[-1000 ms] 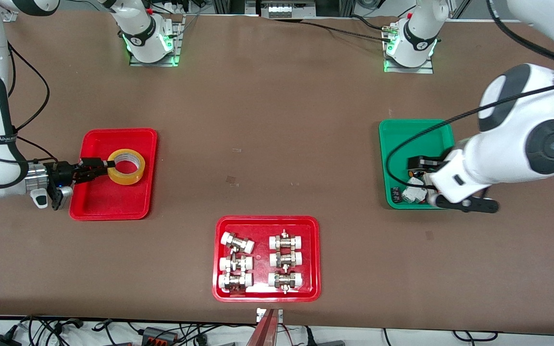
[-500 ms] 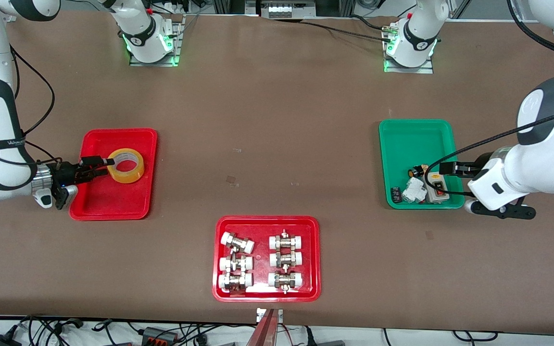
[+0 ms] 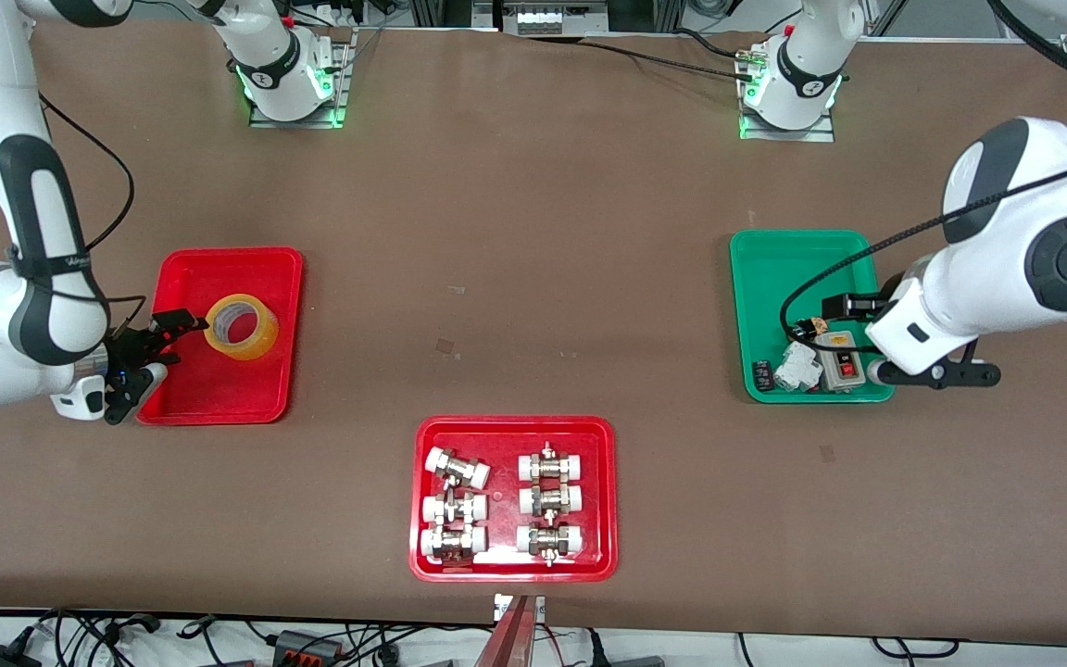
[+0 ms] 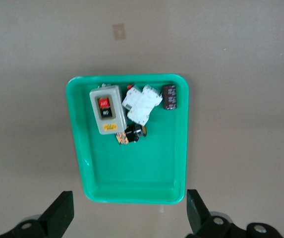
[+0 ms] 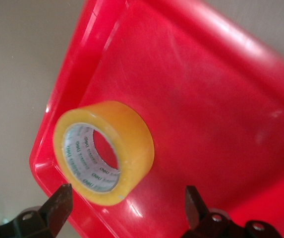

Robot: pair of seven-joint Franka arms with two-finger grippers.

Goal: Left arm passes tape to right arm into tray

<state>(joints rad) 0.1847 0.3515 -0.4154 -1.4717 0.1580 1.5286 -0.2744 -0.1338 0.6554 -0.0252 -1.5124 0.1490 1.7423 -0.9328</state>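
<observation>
The translucent yellow ring-shaped tape roll is seen sitting in the plain red plastic tray, let go. The right claw is spread open just beside it, and the left claw is held open over the green tray.

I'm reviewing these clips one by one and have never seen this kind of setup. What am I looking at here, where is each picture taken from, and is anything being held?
Two white robot arms work at a brown table. The wide picture comes from a high camera facing them; the two others come from cameras on each arm's wrist, looking down past the gripper.

The right gripper is open at the edge of the plain red tray, and the yellow tape roll lies in that tray, no longer gripped. The right wrist view shows the tape free between the spread fingers.

The left gripper is open and holds nothing, over the edge of a green tray of small electrical parts. A second red tray, nearest the front camera, holds white-capped metal fittings.
</observation>
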